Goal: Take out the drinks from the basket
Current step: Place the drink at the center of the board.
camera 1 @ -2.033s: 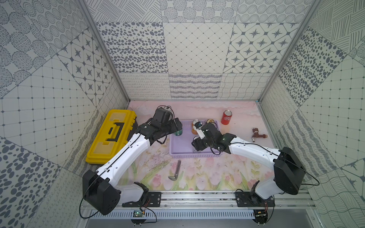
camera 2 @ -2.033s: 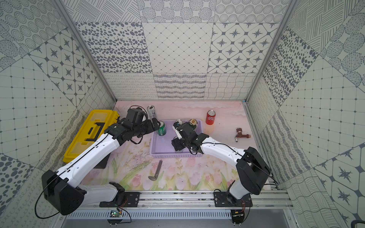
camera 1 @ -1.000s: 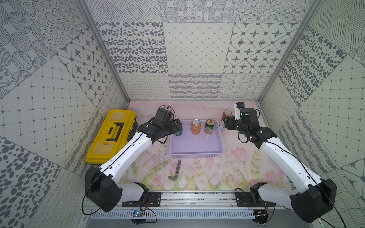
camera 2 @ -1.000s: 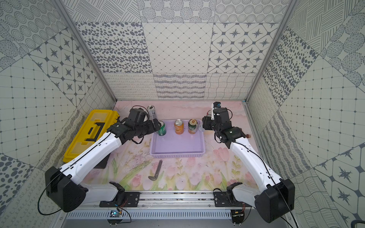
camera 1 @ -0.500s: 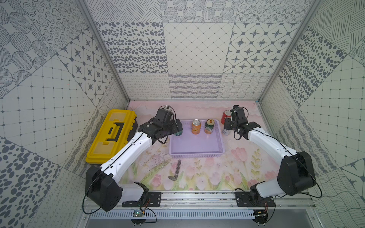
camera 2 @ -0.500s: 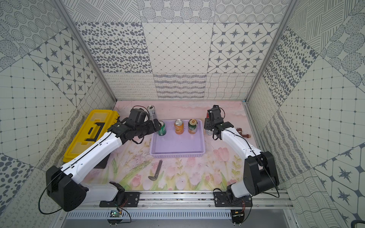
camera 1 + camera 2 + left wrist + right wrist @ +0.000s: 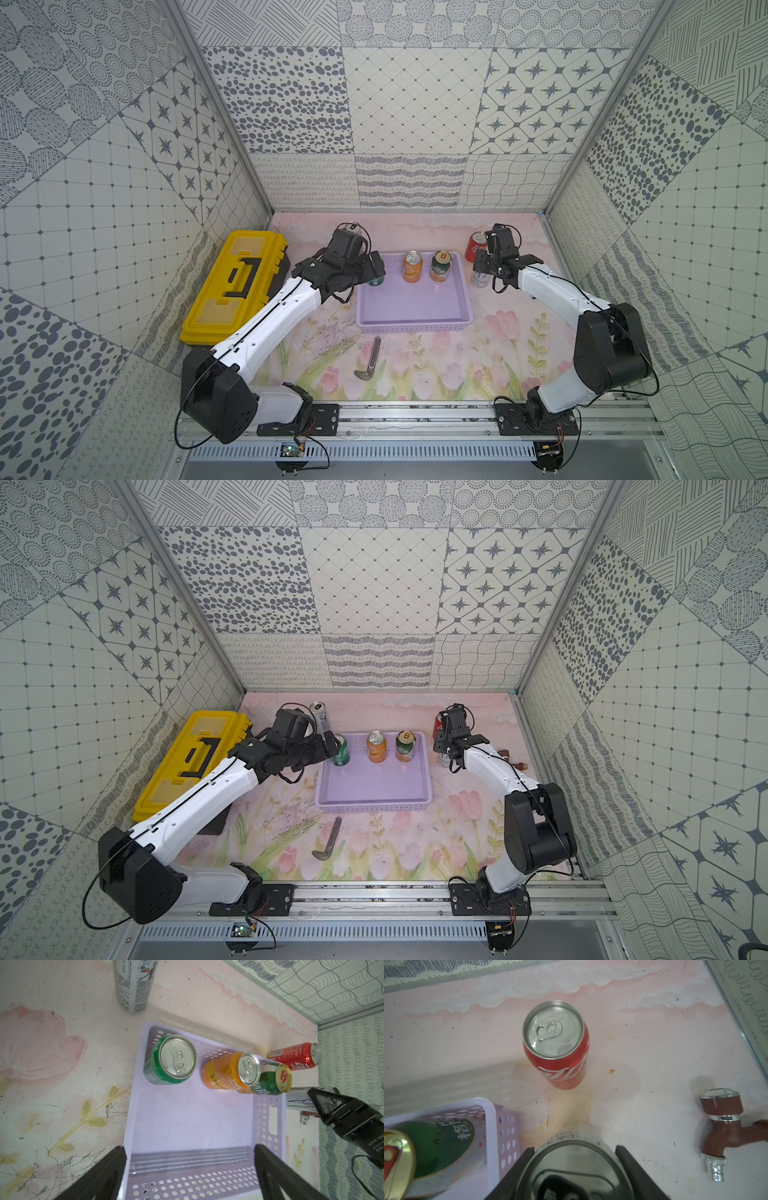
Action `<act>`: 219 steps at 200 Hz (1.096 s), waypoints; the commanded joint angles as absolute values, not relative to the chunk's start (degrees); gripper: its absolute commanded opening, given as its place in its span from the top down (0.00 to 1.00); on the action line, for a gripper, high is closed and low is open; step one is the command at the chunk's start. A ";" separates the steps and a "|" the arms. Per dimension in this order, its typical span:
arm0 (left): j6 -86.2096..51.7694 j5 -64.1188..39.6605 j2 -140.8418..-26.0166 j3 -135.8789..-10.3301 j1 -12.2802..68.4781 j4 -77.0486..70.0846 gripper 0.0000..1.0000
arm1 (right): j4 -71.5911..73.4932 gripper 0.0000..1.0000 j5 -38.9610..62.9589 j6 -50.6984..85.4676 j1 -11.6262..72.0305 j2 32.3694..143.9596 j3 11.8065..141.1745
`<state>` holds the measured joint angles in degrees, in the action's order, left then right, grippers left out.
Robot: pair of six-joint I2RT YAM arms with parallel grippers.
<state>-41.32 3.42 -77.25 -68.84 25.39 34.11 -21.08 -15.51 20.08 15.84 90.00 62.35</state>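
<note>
**Ten Items, Counted**

Six drink cans. Three stand in the one basket: green can, orange can, gold-topped can. Three stand on the worktop: red can at 2 o'clock, right-side silver can at 3, left-side silver can at 11. One toolbox, one tap, one hooked tool.

Inside lavender perforated plastic basket along its far wall, green aluminium can, orange can, gold-topped dark green can, red can and tall silver-white can just outside its far right corner, yellow toolbox left.
</note>
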 commanded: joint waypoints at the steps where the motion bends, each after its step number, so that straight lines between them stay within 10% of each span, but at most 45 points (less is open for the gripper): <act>1: -40.24 3.32 -77.43 -68.91 25.40 34.44 0.00 | -15.93 0.47 -16.34 21.22 16.00 90.26 64.96; 82: -39.98 3.34 -77.27 -68.91 25.39 34.42 0.00 | -16.08 0.07 -14.51 24.77 14.99 89.58 64.36; 219: -36.68 7.49 -86.37 -79.53 26.98 40.78 0.03 | -13.62 0.05 -9.11 25.04 15.95 72.53 57.48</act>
<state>-39.33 3.86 -82.28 -75.37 26.39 36.88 -15.55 -11.42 24.08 15.44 73.12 59.53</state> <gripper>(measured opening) 0.973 0.952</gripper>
